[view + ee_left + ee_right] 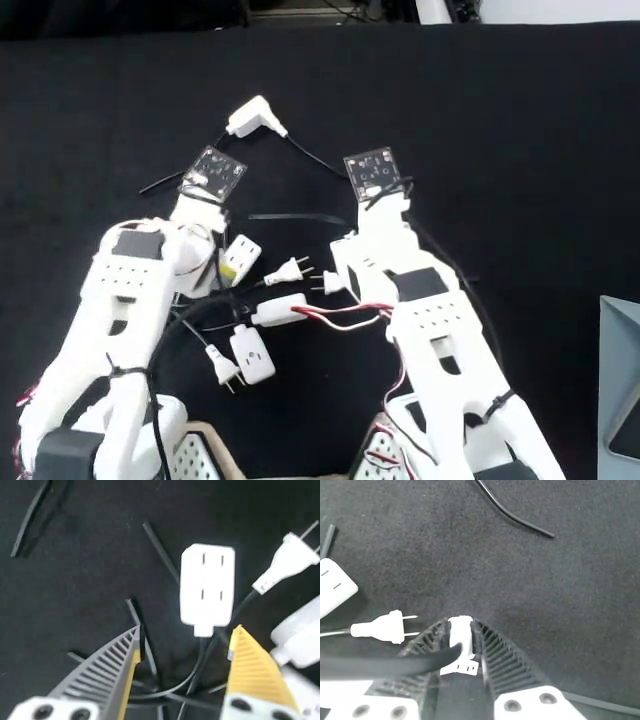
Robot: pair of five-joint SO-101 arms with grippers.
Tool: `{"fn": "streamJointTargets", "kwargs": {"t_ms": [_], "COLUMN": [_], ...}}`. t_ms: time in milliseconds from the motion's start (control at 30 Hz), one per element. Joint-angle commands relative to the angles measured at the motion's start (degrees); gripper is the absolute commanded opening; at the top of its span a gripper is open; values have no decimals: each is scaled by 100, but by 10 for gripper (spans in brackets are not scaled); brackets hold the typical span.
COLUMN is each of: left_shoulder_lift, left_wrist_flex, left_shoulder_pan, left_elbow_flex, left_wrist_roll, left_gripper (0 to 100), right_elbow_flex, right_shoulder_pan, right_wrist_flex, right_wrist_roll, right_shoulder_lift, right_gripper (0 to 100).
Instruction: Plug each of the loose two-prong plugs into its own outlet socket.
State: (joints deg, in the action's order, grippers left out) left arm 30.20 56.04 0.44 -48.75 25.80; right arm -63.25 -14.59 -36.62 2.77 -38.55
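Remote feed, both arms at the table: the left gripper [187, 629] stands wide open over the matte, felt-like black cloth [500, 120], holding nothing; one finger is grey ribbed plastic w/ a yellow edge, the other a smooth yellow wedge; just beyond their tips I see a white, glossy outlet block [207, 582], a rounded rectangle lying face up w/ two pairs of slots, its black cord running back between the fingers; near it lies a loose plug [290, 560], white moulded body w/ two bare metal prongs, and a small dark marking at its cord collar is too blurred for me to read. R side: the right gripper [461, 624] is closed tight on a held plug [460, 636], the white body pinched between two black ribbed fingers; the loose plug lies just beside, prongs toward that gripper. From the high view, a second outlet block [252, 355] and another plug [226, 374] lie close together between the arms; an angled white plug [255, 117] sits farther out, w/ a thin black cord [310, 158] trailing from it.
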Motion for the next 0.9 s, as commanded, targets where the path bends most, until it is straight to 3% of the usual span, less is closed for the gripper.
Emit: {"fn": "streamJointTargets", "kwargs": {"t_ms": [0, 167, 467, 600, 867], "left_shoulder_lift": [255, 246, 246, 299, 299], "left_wrist_flex": [167, 62, -1081, -1055, -290], "left_shoulder_pan": [-171, -127, -163, -189, -1235], "left_elbow_flex": [-127, -620, -1455, -1508, -734], "left_wrist_roll": [396, 809, 879, 1354, 2119], "left_gripper": [268, 209, 79, 27, 29], "right_elbow_flex": [251, 251, 242, 242, 242], "right_shoulder_pan": [62, 44, 44, 44, 35], "right_wrist_flex": [123, 123, 123, 123, 123], "right_wrist_roll": [44, 44, 44, 44, 44], "right_shoulder_lift": [-4, -4, -4, -4, -4], "right_gripper": [12, 12, 12, 12, 12]}}
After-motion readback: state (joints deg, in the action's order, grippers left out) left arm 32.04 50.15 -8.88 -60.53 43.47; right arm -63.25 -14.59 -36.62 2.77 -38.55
